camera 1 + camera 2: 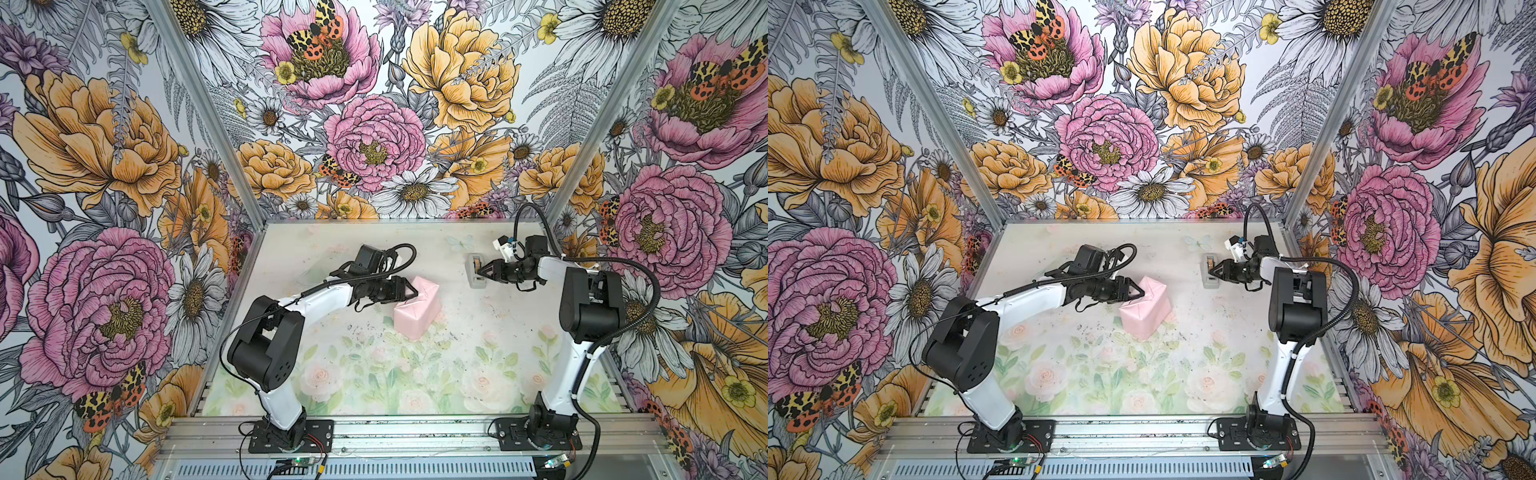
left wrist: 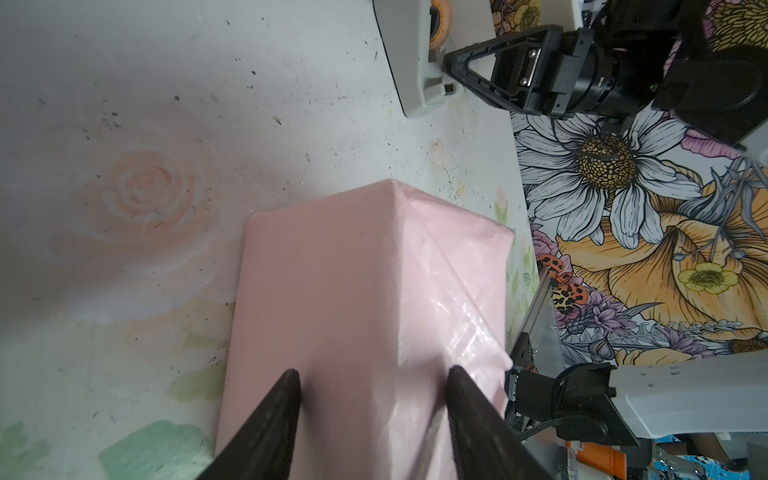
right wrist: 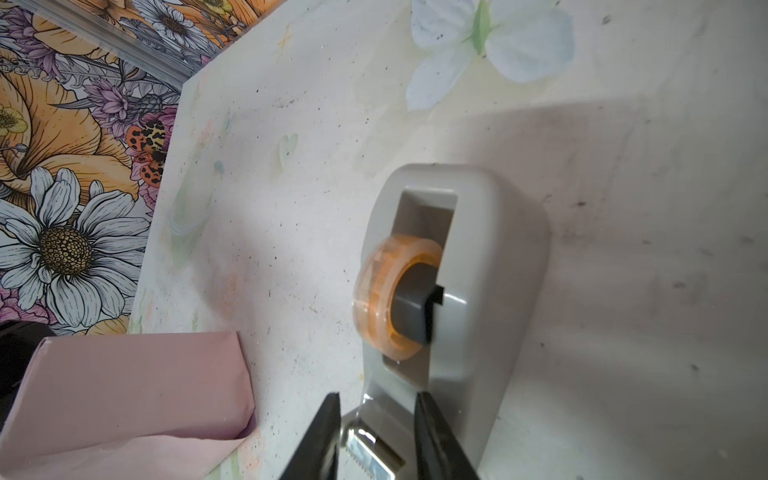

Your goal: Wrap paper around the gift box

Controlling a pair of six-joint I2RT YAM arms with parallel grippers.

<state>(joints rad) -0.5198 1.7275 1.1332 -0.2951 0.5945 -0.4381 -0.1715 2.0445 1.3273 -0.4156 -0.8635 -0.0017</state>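
**Item 1, left arm.** It is rising from its base at the 7 o'clock corner of the faded floral-print table (image 1: 365,374). It is folding at a black elbow and stretching its white forearm toward 2 o'clock, low over the surface. The left gripper (image 1: 416,291) (image 1: 1142,294) (image 2: 372,374) is pointing the same way. Its black jaws are standing parted and released, with both tips resting on the paper.

**Item 2, right arm.** It is standing upright from its base at 5 o'clock, bending at a high elbow and reaching toward 9 o'clock. The right gripper (image 1: 478,272) (image 1: 1210,272) (image 3: 376,411) is straddling the cutter end of the small grey plastic tape dispenser (image 1: 478,285) (image 1: 1210,284) (image 3: 498,270). Its jaws are narrowly apart with the clear tape strip between them; whether they are pinching it cannot be told.

**Item 3, pale pink creased paper** (image 1: 417,313) (image 1: 1146,311) (image 2: 332,291) (image 3: 124,386). It is lying at the table's centre, folded into an oblong bundle, with the gift box wholly hidden inside. Its long axis is running from 7 o'clock to 1 o'clock in both top views, and the left gripper is touching near the 1 o'clock end. In the right wrist view a loose flap is trailing on the table at one end.

**Item 4, tape dispenser.** It is standing at 2 o'clock from the paper, well apart, and carrying an orange-cored clear tape roll (image 3: 395,295).
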